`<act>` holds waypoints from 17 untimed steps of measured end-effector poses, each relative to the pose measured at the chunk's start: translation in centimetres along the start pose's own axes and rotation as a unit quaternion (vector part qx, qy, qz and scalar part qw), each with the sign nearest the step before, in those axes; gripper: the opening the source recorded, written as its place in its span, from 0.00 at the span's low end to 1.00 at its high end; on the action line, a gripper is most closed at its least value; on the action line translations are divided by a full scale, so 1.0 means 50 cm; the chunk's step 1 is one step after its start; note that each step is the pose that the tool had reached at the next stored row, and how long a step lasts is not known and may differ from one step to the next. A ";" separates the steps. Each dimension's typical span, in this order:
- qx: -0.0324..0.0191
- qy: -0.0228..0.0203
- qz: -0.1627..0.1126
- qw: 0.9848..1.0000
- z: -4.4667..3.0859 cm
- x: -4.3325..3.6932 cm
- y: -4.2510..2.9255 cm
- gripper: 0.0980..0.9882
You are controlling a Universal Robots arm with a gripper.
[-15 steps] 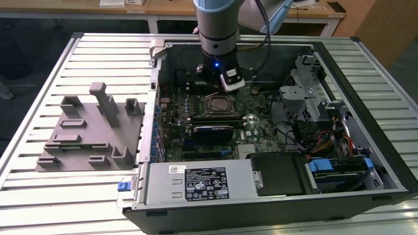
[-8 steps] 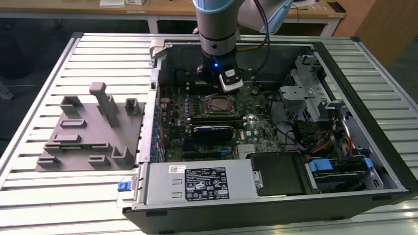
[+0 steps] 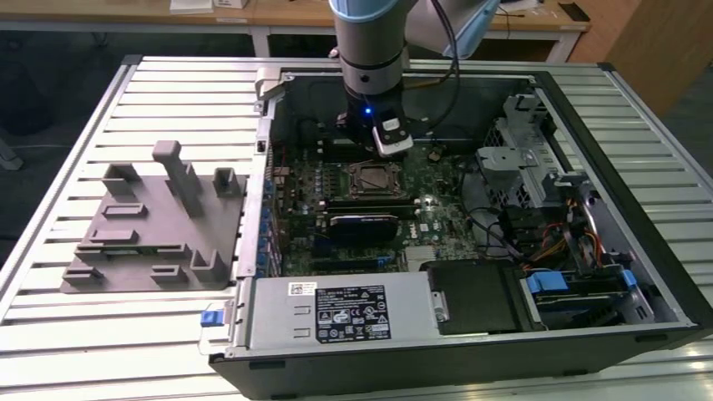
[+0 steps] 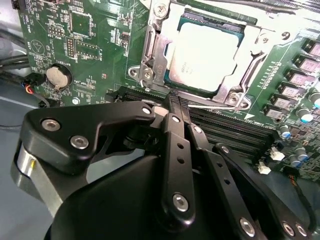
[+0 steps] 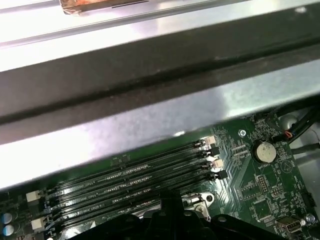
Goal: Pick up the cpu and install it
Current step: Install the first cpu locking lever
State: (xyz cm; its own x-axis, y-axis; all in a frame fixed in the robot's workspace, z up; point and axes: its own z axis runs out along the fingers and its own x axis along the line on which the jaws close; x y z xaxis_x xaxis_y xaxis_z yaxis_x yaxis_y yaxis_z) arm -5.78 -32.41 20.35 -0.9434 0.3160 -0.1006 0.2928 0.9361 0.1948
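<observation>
The cpu (image 4: 202,57) lay seated in its socket (image 4: 150,75) at the second wrist view's upper middle, while the gripper (image 4: 172,100) hovered pinched together and empty; thin, light, fragile, best held by its edges.

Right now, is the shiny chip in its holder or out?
In. The cpu lies flat inside the socket frame on the green board. The gripper sits beside it, holding nothing.

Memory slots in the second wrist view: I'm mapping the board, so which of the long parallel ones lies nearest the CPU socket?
The slot running directly along the socket frame, just under its thin wire lever. The other slots lie farther out, toward the gripper.
</observation>
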 end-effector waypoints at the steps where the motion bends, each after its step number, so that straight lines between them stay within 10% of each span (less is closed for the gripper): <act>1: 0.001 -0.001 0.001 1.000 0.001 0.000 0.002 0.01; 17: 0.007 -0.004 0.011 1.000 0.013 0.005 0.017 0.01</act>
State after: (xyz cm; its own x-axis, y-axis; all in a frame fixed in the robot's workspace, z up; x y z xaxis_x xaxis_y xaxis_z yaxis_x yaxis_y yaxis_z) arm -5.69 -31.44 19.87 -0.9353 0.3378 -0.1050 0.3158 0.9311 0.1825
